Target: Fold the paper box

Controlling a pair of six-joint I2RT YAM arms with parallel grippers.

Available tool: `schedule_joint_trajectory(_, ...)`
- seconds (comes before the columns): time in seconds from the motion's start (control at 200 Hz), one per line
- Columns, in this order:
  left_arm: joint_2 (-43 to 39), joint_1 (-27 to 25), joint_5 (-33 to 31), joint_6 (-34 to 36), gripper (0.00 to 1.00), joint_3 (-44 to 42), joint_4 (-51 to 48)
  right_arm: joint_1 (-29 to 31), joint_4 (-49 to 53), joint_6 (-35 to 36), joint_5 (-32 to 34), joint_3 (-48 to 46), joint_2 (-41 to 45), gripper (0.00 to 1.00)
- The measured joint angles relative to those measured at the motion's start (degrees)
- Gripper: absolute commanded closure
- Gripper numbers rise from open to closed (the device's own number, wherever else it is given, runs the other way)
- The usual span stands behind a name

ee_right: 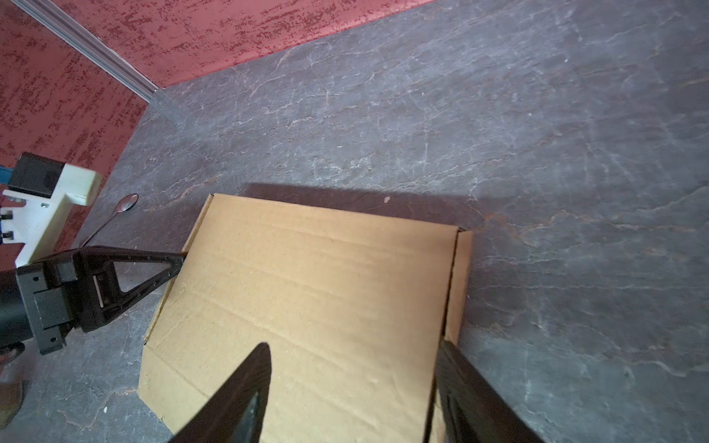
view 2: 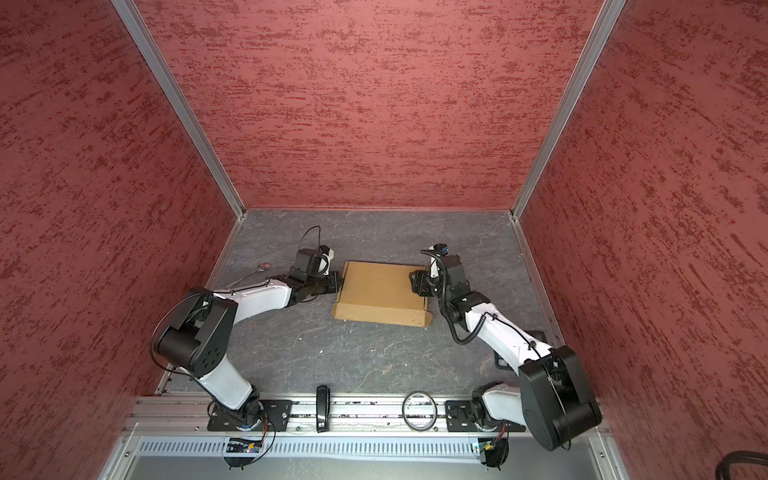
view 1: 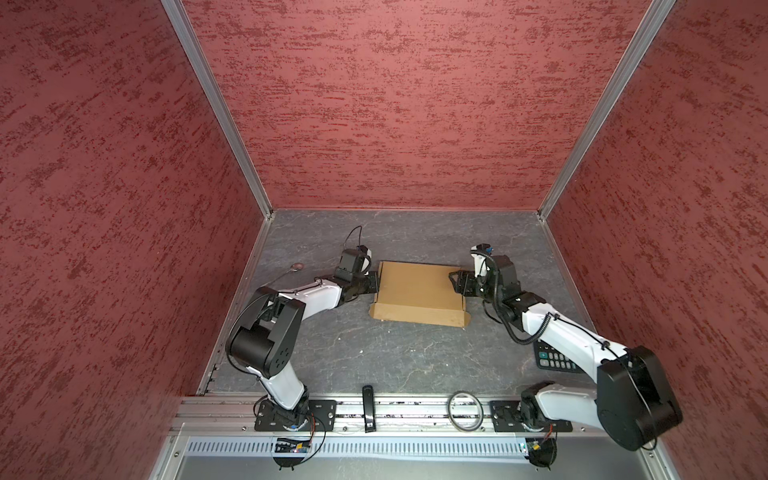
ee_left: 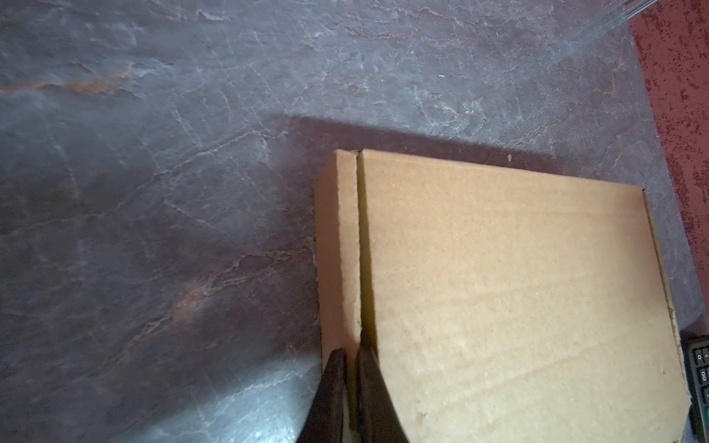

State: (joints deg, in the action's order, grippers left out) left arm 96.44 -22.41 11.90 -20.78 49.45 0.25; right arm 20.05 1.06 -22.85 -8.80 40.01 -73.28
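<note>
The paper box [view 1: 419, 293] [view 2: 382, 291] is a shallow brown cardboard mailer lying with its lid down but its front flap not tucked in, on the middle of the dark table. My left gripper [view 1: 376, 282] [view 2: 341, 279] is at the box's left edge. In the left wrist view its fingers [ee_left: 351, 354] are pinched together on the thin side wall of the box [ee_left: 518, 299]. My right gripper [view 1: 453, 282] [view 2: 413, 282] is at the box's right edge and is open. In the right wrist view [ee_right: 353, 347] one finger hangs over the lid [ee_right: 307, 291] and the other stands just outside the right side wall.
A metal spoon [view 1: 296, 267] [ee_right: 126, 203] lies by the left wall. A dark calculator [view 1: 555, 359] [ee_left: 700, 368] lies under my right arm. A black handheld device [view 1: 368, 409] and a metal ring [view 1: 465, 409] rest on the front rail. Red walls enclose three sides.
</note>
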Motion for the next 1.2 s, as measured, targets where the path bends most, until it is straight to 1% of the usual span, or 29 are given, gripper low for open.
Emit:
schedule_joint_trajectory(0.195, -0.02, 0.94, 0.24, 0.0, 0.91, -0.68, 0.96, -2.34, 0.63, -2.16, -2.82, -0.52, 0.33, 0.28)
schedule_joint_trajectory(0.481, -0.02, 1.84, 0.7, -0.02, 0.92, -1.51, 2.05, -4.98, -0.02, -5.03, -7.89, -4.7, 0.92, 0.24)
schedule_joint_trajectory(0.786, -0.02, 1.9, 1.2, -0.02, 0.92, -1.77, 2.71, -5.66, -7.32, -8.52, -14.58, -5.18, -2.75, 0.23)
schedule_joint_trajectory(1.202, 0.0, 2.64, 1.64, -0.02, 0.93, -2.8, 4.37, -7.1, -11.82, -12.04, -18.23, -6.78, -5.49, 0.2)
